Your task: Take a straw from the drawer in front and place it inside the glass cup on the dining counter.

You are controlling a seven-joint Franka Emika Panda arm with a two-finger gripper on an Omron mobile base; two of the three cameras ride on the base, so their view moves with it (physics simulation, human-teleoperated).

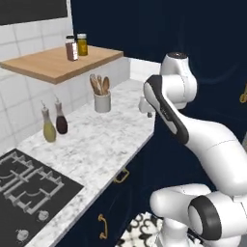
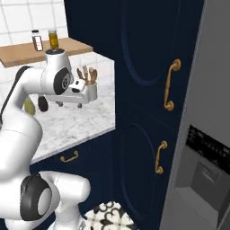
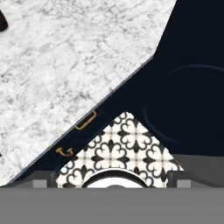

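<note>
We log: gripper spread wide, empty, over floor in front of marble worktop; utensil crock far; drawer handle below.

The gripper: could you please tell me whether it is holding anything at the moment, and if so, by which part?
Nothing is held. The gripper hangs open and empty above the floor in front of the marble worktop, away from the utensil holder, with no straw between its fingers.

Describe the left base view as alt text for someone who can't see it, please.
A white robot arm rises at the right beside a marble worktop on dark navy cabinets. The worktop holds a black hob, two oil bottles and a white utensil pot; two spice jars stand on a wooden shelf above.
</note>
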